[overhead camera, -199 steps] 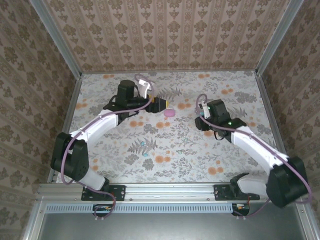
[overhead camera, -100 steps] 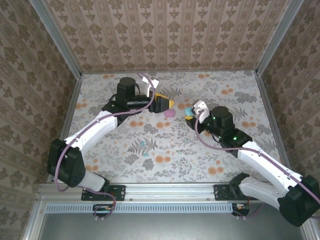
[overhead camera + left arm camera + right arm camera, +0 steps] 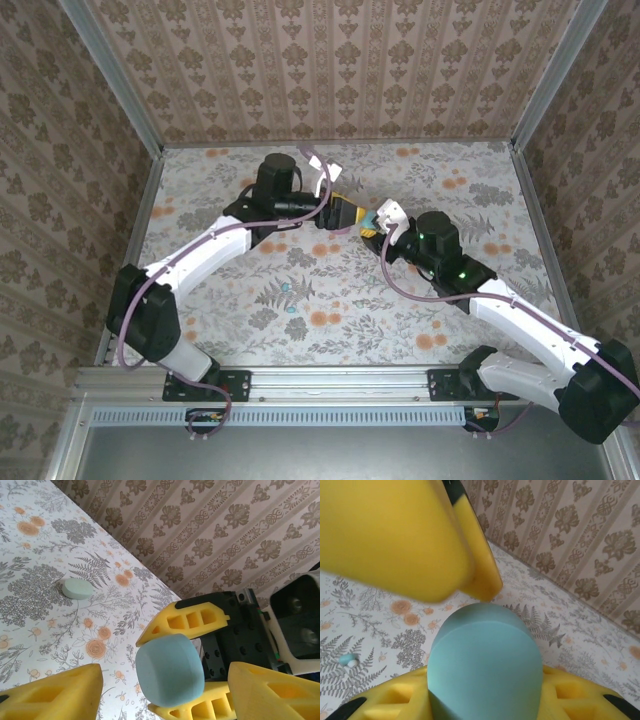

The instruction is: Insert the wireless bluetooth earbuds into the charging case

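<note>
A blue-teal charging case is held above the table's middle by my right gripper, which is shut on it. In the right wrist view the case bulges up between the yellow fingers. My left gripper faces it. In the left wrist view its two yellow fingers stand either side of the case, jaws open and apart from it. Two tiny teal earbuds lie on the floral mat.
A mint pebble-shaped case lies flat on the mat toward the back wall. Patterned walls close the table on three sides. One left finger hangs close over the right wrist camera.
Both arms have swung toward each other and now meet nose to nose at the middle. The right gripper has carried the case there. The left jaws have narrowed around it.
</note>
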Tool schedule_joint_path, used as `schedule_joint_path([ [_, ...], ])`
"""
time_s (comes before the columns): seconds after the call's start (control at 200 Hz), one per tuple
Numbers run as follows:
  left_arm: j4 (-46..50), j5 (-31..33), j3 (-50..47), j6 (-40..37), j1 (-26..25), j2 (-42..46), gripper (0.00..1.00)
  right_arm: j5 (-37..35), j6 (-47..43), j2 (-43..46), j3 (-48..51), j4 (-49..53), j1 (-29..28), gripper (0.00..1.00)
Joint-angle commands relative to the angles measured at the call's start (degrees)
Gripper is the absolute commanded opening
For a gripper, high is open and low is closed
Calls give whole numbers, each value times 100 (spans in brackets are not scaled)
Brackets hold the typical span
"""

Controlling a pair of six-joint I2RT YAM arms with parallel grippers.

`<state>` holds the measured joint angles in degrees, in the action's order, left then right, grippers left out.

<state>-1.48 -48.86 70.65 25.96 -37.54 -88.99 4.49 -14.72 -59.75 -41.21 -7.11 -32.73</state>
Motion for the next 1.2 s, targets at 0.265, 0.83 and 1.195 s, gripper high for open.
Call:
schedule_joint_path([
  [0.265,358,-53,396,-118,-176,-219,67,-247,-147,-55,-202,-331,-109,34],
  [0.83,802,16,659,-424,-296,-387,47,-300,-53,-72,-438,-17,-131,36],
  [1.195,342,98,629,196,-27,-149,23,-384,-62,190,-366,78,-137,51],
])
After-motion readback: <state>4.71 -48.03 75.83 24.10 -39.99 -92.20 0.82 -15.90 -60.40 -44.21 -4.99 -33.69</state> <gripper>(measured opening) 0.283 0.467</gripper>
